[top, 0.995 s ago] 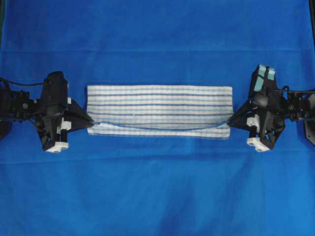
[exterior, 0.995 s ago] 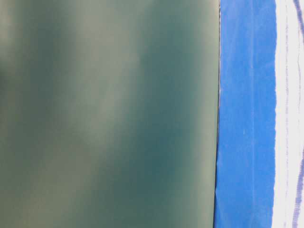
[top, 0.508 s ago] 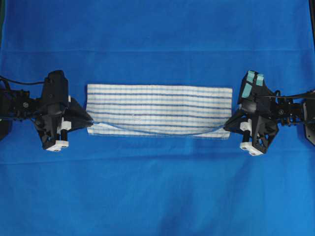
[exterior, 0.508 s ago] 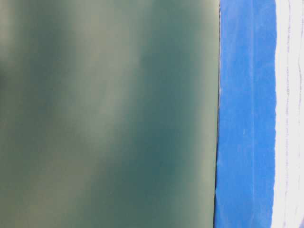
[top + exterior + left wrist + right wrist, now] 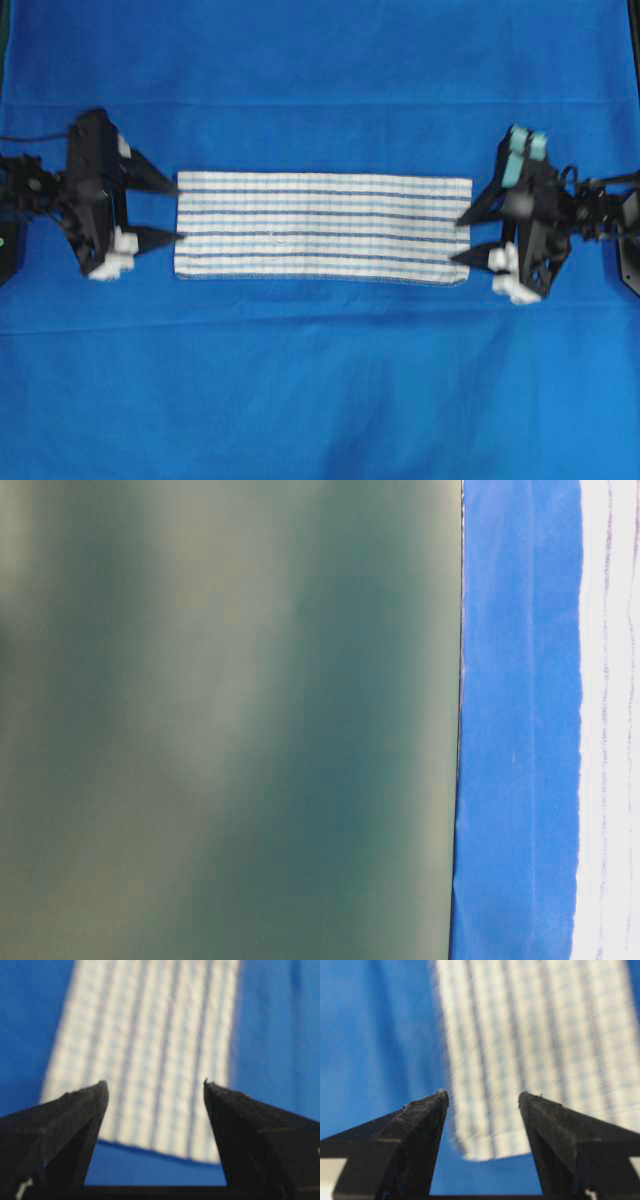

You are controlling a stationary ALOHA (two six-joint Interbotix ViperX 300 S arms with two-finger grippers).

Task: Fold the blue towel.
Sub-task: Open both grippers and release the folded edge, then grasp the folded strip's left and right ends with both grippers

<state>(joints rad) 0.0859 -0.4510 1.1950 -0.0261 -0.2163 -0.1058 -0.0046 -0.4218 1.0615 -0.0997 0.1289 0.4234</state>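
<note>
Towel (image 5: pixel 322 227) lies flat on the blue sheet (image 5: pixel 320 380), folded into a long strip, nothing holding it. Left gripper (image 5: pixel 178 211) sits just off its left end with jaws spread apart and empty. Right gripper (image 5: pixel 458 239) is at the right end, jaws also wide apart and empty.

towel (image 5: pixel 322 227): flat on sheet (image 5: pixel 320 400), centre | left gripper (image 5: pixel 172 211): at its left end | right gripper (image 5: pixel 462 236): at its right end
</note>
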